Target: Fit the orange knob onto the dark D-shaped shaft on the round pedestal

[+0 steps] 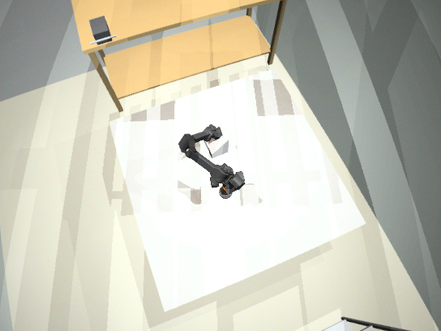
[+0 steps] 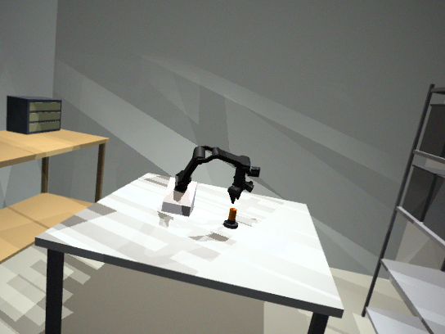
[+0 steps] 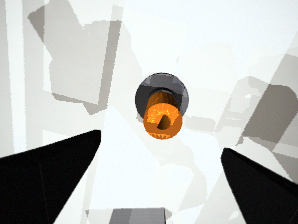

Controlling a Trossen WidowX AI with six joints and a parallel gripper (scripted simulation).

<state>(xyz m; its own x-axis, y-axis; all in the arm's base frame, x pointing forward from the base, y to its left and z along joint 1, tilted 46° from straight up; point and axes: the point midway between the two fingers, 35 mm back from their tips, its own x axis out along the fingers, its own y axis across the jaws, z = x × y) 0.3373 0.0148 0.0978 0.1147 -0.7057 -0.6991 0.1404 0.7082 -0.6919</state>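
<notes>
The orange knob stands upright on the round dark pedestal. Its top face with the D-shaped hole shows in the wrist view. The shaft is hidden inside the knob. In the exterior view the knob's lower end meets the pedestal's dark middle, and I see no gap there. My gripper is open and empty, with its fingers wide apart. It hangs above the knob, apart from it.
The arm's base stands on a white block on the white table. A wooden bench with a drawer box and a metal shelf rack stand away from the table.
</notes>
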